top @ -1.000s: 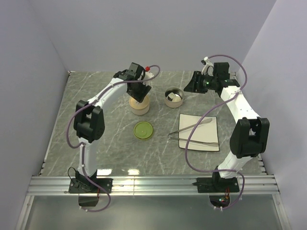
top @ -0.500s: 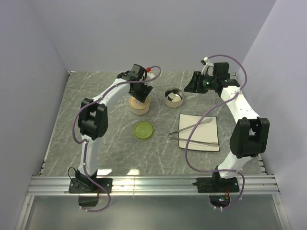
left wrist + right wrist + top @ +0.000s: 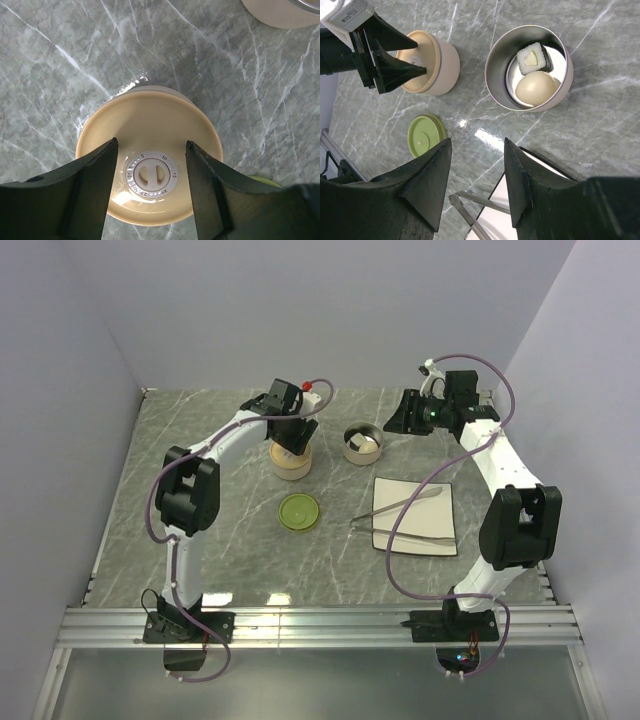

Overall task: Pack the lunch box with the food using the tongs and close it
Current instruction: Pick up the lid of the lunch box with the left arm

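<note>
A steel-lined tin [image 3: 362, 443] of the lunch box holds food: a white egg [image 3: 536, 87] and a white-and-dark piece [image 3: 534, 57]. Left of it stands a cream container [image 3: 291, 464] closed by a cream lid with a date dial [image 3: 150, 175]. My left gripper [image 3: 291, 440] [image 3: 151, 144] hovers open just over that lid, one finger on each side of the dial, holding nothing. The silver tongs [image 3: 395, 508] [image 3: 465, 215] lie on a white plate [image 3: 432, 520]. My right gripper [image 3: 397, 420] [image 3: 476, 145] hangs open and empty, high beside the tin.
A green round lid [image 3: 299, 511] [image 3: 426, 134] lies flat on the marble table in front of the cream container. The plate [image 3: 503, 225] sits on the right half of the table. Grey walls close in the back and both sides.
The left arm has shifted a little to the right over the cream container. The right arm, tin, tongs and green lid have not moved.
</note>
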`<state>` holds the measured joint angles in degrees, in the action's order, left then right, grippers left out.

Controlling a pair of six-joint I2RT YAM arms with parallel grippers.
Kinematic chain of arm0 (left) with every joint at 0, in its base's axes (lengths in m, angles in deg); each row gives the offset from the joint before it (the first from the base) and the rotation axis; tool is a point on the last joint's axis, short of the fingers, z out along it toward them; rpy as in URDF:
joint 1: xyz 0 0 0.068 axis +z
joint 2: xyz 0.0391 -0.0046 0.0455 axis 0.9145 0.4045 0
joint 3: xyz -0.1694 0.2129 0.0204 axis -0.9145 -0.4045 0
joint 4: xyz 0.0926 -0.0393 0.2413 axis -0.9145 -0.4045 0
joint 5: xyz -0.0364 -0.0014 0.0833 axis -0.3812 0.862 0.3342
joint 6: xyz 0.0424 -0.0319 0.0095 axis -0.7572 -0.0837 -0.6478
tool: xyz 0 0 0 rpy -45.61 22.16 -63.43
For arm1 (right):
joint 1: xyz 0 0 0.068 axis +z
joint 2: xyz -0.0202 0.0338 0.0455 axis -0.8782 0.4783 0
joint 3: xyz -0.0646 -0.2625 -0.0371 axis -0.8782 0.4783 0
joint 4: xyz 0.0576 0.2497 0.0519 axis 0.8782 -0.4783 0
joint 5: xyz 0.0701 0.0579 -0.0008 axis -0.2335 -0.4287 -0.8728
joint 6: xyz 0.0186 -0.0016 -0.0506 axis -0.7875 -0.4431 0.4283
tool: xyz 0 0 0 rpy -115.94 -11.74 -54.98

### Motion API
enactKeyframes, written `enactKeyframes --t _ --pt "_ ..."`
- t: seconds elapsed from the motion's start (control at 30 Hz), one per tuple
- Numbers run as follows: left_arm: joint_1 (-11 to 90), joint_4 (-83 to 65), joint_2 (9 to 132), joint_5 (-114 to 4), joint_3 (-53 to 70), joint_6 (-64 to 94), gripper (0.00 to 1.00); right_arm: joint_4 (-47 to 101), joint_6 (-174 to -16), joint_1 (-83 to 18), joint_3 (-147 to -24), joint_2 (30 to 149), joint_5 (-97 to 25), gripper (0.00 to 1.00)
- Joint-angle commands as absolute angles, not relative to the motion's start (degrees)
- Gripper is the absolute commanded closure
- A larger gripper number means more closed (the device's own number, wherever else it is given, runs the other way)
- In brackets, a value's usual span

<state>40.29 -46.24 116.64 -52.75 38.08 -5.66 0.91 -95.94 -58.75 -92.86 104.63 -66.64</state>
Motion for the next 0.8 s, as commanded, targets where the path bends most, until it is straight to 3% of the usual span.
enactKeyframes --t 0.0,0.77 --pt "40.21 -52.98 119.84 -54.05 32.48 -5.13 0.38 0.87 -95.2 -59.23 -92.94 103.53 -66.54 0.46" --pt "41.62 -55.8 119.23 -57.74 30.89 -3.99 0.37 -0.36 -94.59 -59.23 -94.35 103.35 -66.45 0.45"
